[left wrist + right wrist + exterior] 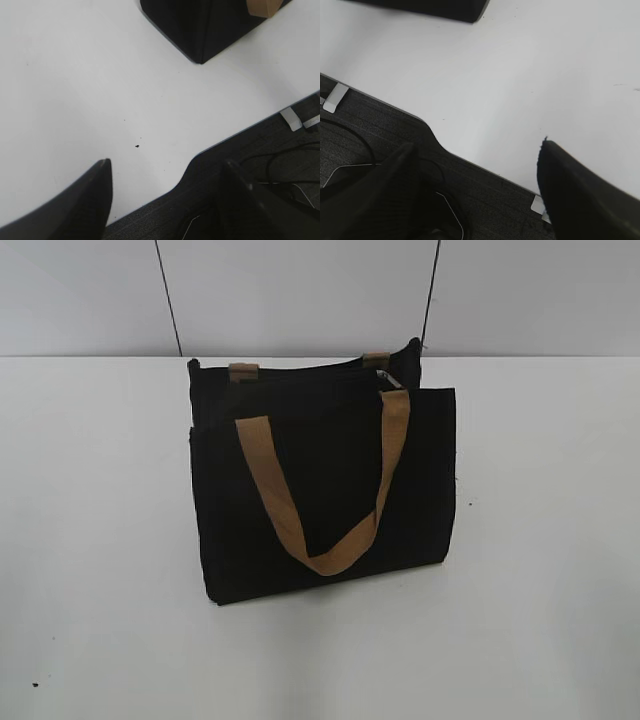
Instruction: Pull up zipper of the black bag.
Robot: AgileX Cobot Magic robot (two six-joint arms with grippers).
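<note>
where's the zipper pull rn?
Exterior view: the zipper pull sits at the black bag's top edge, far right end, beside the right tan strap. Neither wrist view shows it.

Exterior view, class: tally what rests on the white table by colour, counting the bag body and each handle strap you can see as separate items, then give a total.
Black: 1, the black bag.
Tan-brown: 2, the front strap looping down the bag's face, and the rear strap, only its two ends showing at the top edge.
Total: 3.
</note>
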